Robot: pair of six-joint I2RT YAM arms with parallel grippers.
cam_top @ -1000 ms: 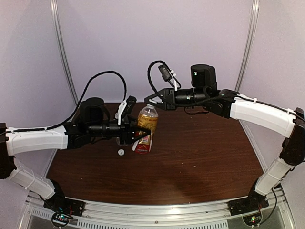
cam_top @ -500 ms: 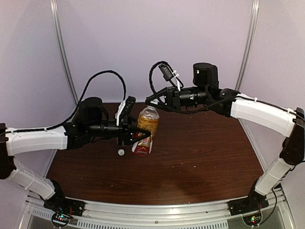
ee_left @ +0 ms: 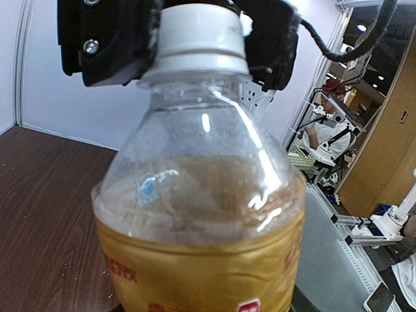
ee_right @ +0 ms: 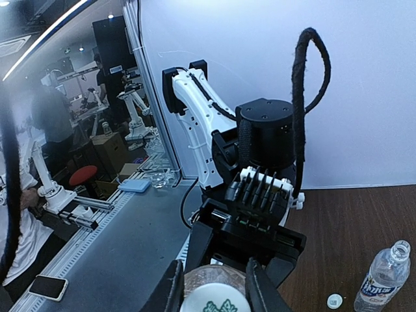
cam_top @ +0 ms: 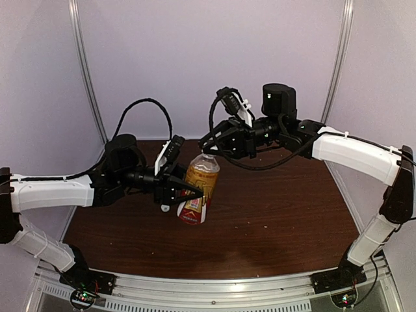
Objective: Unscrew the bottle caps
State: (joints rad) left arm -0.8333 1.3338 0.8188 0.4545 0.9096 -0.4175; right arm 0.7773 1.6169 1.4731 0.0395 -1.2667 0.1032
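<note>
Squarely within right gripper [ee_right: 212,286], amber bottle's cap [ee_left: 201,36].

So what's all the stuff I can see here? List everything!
clear plastic bottle of amber liquid, red-yellow label: one, tilted, mid-table
round white plastic screw cap: one, on the amber bottle's neck
clear plastic bottle of colourless liquid, white-blue label: one, upright on table, uncapped
loose round white plastic cap: one, on table beside the colourless bottle
dark brown wooden table: one, under everything
left claw: one, black, shut on the amber bottle
right claw: one, black, shut on its cap
</note>
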